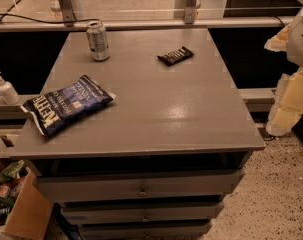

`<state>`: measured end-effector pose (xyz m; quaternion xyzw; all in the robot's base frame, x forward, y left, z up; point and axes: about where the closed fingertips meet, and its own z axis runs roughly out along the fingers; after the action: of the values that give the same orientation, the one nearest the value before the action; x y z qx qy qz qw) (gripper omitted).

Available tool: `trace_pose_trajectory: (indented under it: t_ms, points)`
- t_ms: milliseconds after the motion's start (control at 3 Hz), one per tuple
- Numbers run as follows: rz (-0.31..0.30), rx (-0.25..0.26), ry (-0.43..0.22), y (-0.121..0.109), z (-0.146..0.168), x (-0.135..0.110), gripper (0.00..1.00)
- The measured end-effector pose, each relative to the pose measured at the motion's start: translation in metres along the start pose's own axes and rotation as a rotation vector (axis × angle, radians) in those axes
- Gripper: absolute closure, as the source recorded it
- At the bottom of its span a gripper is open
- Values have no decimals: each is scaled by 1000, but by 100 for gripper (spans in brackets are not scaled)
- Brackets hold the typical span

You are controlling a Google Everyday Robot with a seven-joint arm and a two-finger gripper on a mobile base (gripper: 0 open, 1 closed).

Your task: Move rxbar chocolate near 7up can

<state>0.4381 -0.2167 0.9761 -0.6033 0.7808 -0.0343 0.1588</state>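
rxbar chocolate [175, 55] lying untouched toward desk [156, 114] back edge | 7up can [97, 40] standing well apart, back-left corner | move pending — tool showing beyond desk right edge, open

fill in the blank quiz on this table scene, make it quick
The silvery-green metal 7up can stands ___ at the grey table's far left.
The flat black rxbar chocolate lies to the can's ___ in the view.
Of those two, the pale gripper, beyond the table's right edge, is nearer the ___.
Missing: upright; right; rxbar chocolate
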Motion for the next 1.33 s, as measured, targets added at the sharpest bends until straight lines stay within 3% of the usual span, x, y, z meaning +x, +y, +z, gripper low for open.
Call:
trace_pose_trajectory:
  t_ms: [667,1000,1333]
  points:
    - [0,1,-1,-1,1,-1,0]
    - [-28,24,-47,-31,41,-32,0]
    - [-29,75,-90,-52,52,-45,0]
